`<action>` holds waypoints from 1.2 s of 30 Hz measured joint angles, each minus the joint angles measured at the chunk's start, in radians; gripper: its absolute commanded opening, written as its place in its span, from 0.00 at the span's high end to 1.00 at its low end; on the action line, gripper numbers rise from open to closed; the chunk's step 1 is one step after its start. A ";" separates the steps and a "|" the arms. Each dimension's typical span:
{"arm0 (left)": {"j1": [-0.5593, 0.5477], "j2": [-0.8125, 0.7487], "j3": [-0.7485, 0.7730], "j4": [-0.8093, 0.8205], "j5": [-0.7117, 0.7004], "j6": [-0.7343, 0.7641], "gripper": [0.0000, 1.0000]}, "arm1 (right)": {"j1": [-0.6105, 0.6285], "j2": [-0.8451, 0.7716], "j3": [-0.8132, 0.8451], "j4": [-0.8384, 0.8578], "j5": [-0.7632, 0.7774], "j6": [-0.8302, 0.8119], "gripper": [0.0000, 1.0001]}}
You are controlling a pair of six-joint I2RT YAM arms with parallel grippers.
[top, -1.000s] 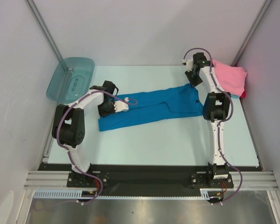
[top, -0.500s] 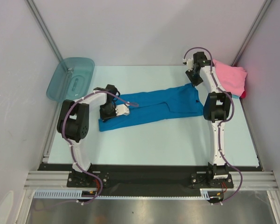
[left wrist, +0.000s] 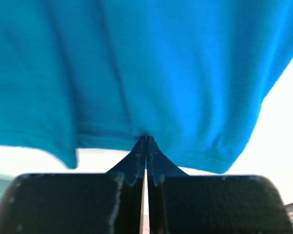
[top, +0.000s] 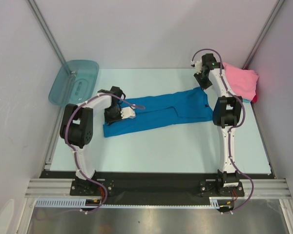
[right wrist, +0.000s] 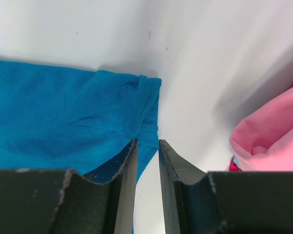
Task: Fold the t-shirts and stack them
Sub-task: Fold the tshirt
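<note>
Pale mint tabletop (top: 185,146) between plain white walls carries a bright blue t-shirt (top: 161,111) of soft cloth, drawn out in a long band across its middle.

We find the left gripper (top: 128,113) over the shirt's left end. In the left wrist view its black fingers (left wrist: 129,165) are pressed together with no gap, and the blue hem bunches right at their tips, so this gripper is clamped on the shirt.

We find the right gripper (top: 203,86) at the shirt's far right corner. In the right wrist view its fingers (right wrist: 127,161) stand only a narrow slot apart, with a fold of blue cloth below them and creases running in toward the tips. It holds nothing.

Just beyond the shirt's right end lies a crumpled pink t-shirt (top: 241,80), not touching the blue one. A red cloth edge (top: 254,99) and a light blue cloth edge (top: 246,100) show beneath it.

Well apart from the shirt's left end, farther back, sits a translucent teal plastic tub (top: 74,82).
</note>
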 measured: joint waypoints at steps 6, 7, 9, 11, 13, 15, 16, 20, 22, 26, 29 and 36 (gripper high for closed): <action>0.002 0.000 0.055 0.002 -0.021 0.000 1.00 | 0.008 0.000 0.000 0.001 0.002 -0.002 0.72; 0.002 0.000 0.062 0.002 -0.025 0.000 1.00 | 0.010 0.000 0.000 0.001 0.003 -0.002 0.72; 0.003 0.000 0.071 0.004 -0.030 0.002 1.00 | 0.013 0.000 0.000 0.002 0.003 -0.002 0.72; 0.003 0.000 0.072 0.004 -0.036 0.007 0.93 | 0.015 0.000 0.000 0.002 0.003 -0.003 0.72; 0.003 0.000 0.072 0.000 -0.042 0.021 0.72 | 0.015 0.000 0.000 0.002 0.006 -0.003 0.72; 0.003 0.000 0.071 -0.005 -0.044 0.024 0.61 | 0.017 0.000 0.000 0.003 0.007 -0.005 0.72; 0.004 0.000 0.071 -0.009 -0.043 0.025 0.60 | 0.017 0.000 0.000 0.003 0.008 -0.006 0.72; 0.005 0.000 0.071 -0.033 -0.024 0.025 0.59 | 0.018 0.000 0.000 0.005 0.010 -0.006 0.72; 0.006 0.003 0.071 -0.045 -0.019 0.025 0.60 | 0.019 0.000 0.000 0.006 0.010 -0.006 0.72; 0.008 0.024 0.071 -0.060 -0.014 0.025 0.60 | 0.019 0.000 0.000 0.006 0.014 -0.007 0.72; 0.010 0.043 0.071 -0.063 0.003 0.025 0.60 | 0.020 0.000 0.000 0.006 0.018 -0.011 0.72; 0.011 0.075 0.086 -0.071 0.010 0.022 0.81 | 0.026 0.000 0.000 0.006 0.025 -0.013 0.72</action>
